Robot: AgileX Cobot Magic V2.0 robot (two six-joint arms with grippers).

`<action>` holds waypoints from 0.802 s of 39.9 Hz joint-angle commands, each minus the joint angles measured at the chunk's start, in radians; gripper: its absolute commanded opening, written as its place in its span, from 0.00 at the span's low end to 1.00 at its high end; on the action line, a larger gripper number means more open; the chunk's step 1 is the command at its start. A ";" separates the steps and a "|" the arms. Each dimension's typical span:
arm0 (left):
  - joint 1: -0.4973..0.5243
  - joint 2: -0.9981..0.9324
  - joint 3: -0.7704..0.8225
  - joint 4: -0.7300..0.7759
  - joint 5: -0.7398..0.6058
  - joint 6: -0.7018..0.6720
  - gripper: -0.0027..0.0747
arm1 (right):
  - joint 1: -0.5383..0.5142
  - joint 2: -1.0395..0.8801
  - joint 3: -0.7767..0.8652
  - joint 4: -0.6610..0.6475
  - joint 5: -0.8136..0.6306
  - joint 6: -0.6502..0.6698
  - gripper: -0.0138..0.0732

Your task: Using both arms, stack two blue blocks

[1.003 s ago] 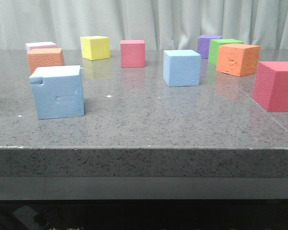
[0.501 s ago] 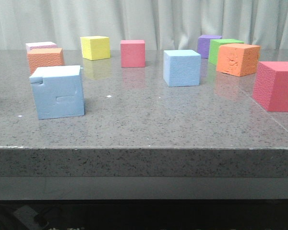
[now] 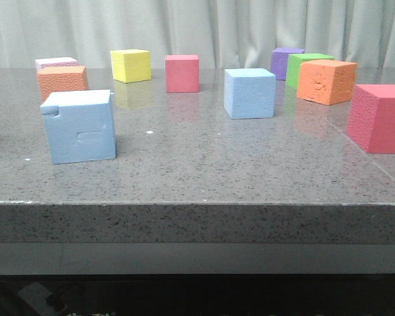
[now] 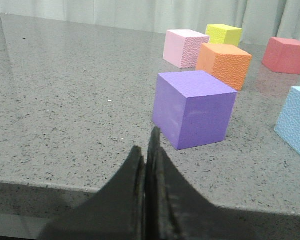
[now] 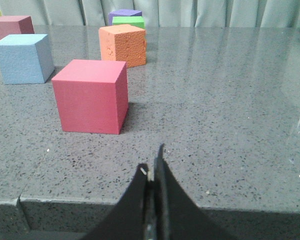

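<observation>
Front view shows neither of my arms over the surface, so both blue blocks stand untouched. Nearest, toward my left side, is the notched blue block, with a chipped top corner and a small rectangular dent on its facing side. Farther back and nearer the middle stands the plain blue block, well apart from the first. Behind them a yellow cube, a red cube and others line the back.

In my left wrist view my left end effector has its fingers pressed together on nothing, hovering at the near edge. Just ahead sits a purple cube; the light-blue corner at the frame's edge is probably the notched block, though too little shows to be sure. It lies off to one side of my fingers, not ahead.

My right end effector is likewise pinched closed and empty. A large red cube is closest ahead; the plain blue block lies beyond it. I judge each arm nearer its own-side block, and both must spread before any grasp.
</observation>
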State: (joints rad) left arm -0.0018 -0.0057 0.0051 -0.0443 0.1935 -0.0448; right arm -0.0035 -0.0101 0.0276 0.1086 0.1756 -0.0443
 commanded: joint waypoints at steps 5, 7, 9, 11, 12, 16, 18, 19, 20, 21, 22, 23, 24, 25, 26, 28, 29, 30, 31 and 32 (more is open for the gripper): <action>0.000 -0.022 0.037 -0.003 -0.096 -0.002 0.01 | -0.004 -0.019 -0.002 -0.003 -0.090 -0.007 0.08; 0.000 -0.022 0.037 -0.003 -0.107 -0.002 0.01 | -0.004 -0.019 -0.002 -0.003 -0.091 -0.007 0.08; 0.000 -0.022 0.037 -0.003 -0.121 -0.002 0.01 | -0.004 -0.019 -0.002 -0.003 -0.092 -0.007 0.08; 0.000 -0.022 0.037 -0.003 -0.134 -0.002 0.01 | -0.004 -0.019 -0.002 -0.001 -0.097 -0.007 0.08; 0.000 -0.022 0.037 -0.003 -0.141 -0.002 0.01 | -0.004 -0.019 -0.002 0.001 -0.100 -0.007 0.08; 0.000 -0.022 0.037 -0.003 -0.153 -0.002 0.01 | -0.004 -0.019 -0.002 0.011 -0.122 -0.007 0.08; 0.000 -0.022 0.037 -0.003 -0.153 -0.002 0.01 | -0.004 -0.019 -0.002 0.011 -0.139 -0.007 0.08; 0.000 -0.022 0.037 -0.003 -0.151 -0.002 0.01 | -0.004 -0.019 -0.002 0.011 -0.148 -0.007 0.08; 0.000 -0.022 0.037 -0.003 -0.151 -0.002 0.01 | -0.004 -0.019 -0.002 0.011 -0.153 -0.007 0.08; 0.000 -0.022 0.037 -0.003 -0.151 -0.002 0.01 | -0.004 -0.019 -0.002 0.011 -0.159 -0.007 0.08; 0.000 -0.022 0.037 -0.003 -0.151 -0.002 0.01 | -0.004 -0.019 -0.002 0.011 -0.165 -0.007 0.08; 0.000 -0.022 0.037 -0.003 -0.151 -0.002 0.01 | -0.004 -0.019 -0.002 0.011 -0.169 -0.007 0.08; 0.000 -0.022 0.037 -0.003 -0.151 -0.002 0.01 | -0.004 -0.019 -0.002 0.011 -0.170 -0.007 0.08; 0.000 -0.022 0.037 -0.003 -0.151 -0.002 0.01 | -0.004 -0.019 -0.002 0.011 -0.170 -0.007 0.08; 0.000 -0.022 0.037 -0.003 -0.151 -0.002 0.01 | -0.004 -0.019 -0.002 0.011 -0.170 -0.007 0.08; 0.000 -0.022 0.037 -0.003 -0.151 -0.002 0.01 | -0.004 -0.019 -0.002 0.011 -0.170 -0.007 0.08; 0.000 -0.022 0.037 -0.003 -0.151 -0.002 0.01 | -0.004 -0.019 -0.002 0.011 -0.170 -0.007 0.08; 0.000 -0.022 0.037 -0.003 -0.153 -0.002 0.01 | -0.004 -0.019 -0.002 0.011 -0.170 -0.007 0.08; 0.000 -0.022 0.037 -0.003 -0.153 -0.002 0.01 | -0.004 -0.019 -0.002 0.011 -0.170 -0.007 0.08; 0.000 -0.022 0.037 -0.003 -0.153 -0.002 0.01 | -0.004 -0.019 -0.002 0.011 -0.170 -0.007 0.08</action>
State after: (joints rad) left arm -0.0018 -0.0057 0.0051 -0.0443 0.1316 -0.0448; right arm -0.0035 -0.0101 0.0276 0.1164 0.0942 -0.0443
